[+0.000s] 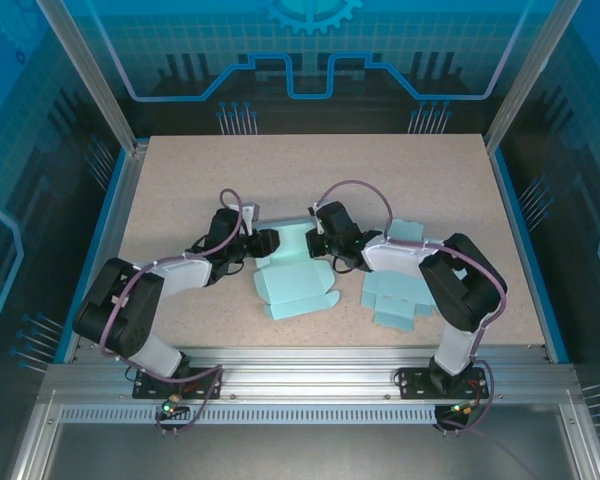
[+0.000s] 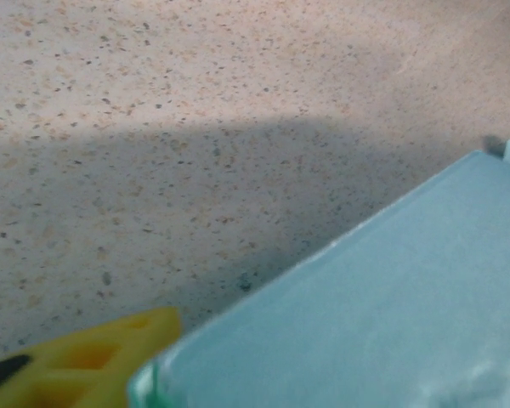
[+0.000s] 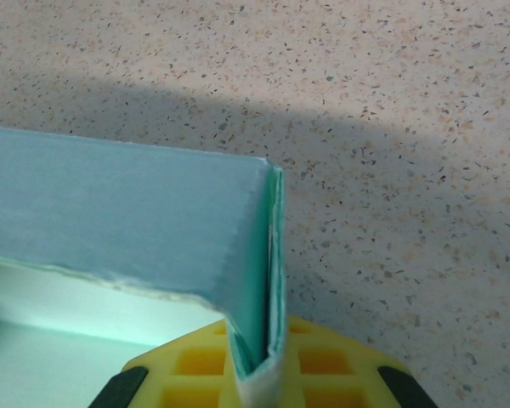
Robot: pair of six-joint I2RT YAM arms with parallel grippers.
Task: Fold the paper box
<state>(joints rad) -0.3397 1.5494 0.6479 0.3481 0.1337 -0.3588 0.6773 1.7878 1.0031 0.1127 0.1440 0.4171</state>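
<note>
The teal paper box (image 1: 295, 285) lies partly folded at the table's middle, with its far wall raised between both grippers. My right gripper (image 1: 325, 243) is shut on the box's right corner. In the right wrist view a doubled teal wall (image 3: 272, 255) stands pinched between the yellow fingers (image 3: 323, 365). My left gripper (image 1: 267, 243) is at the box's left side. In the left wrist view one yellow finger (image 2: 85, 361) shows beside a broad teal panel (image 2: 391, 314). Whether that finger presses on the panel cannot be made out.
A second flat teal cutout (image 1: 395, 295) lies to the right, partly under my right arm. The speckled beige table (image 1: 180, 180) is fenced by metal posts and blue walls, with an aluminium rail (image 1: 300, 375) along the near edge.
</note>
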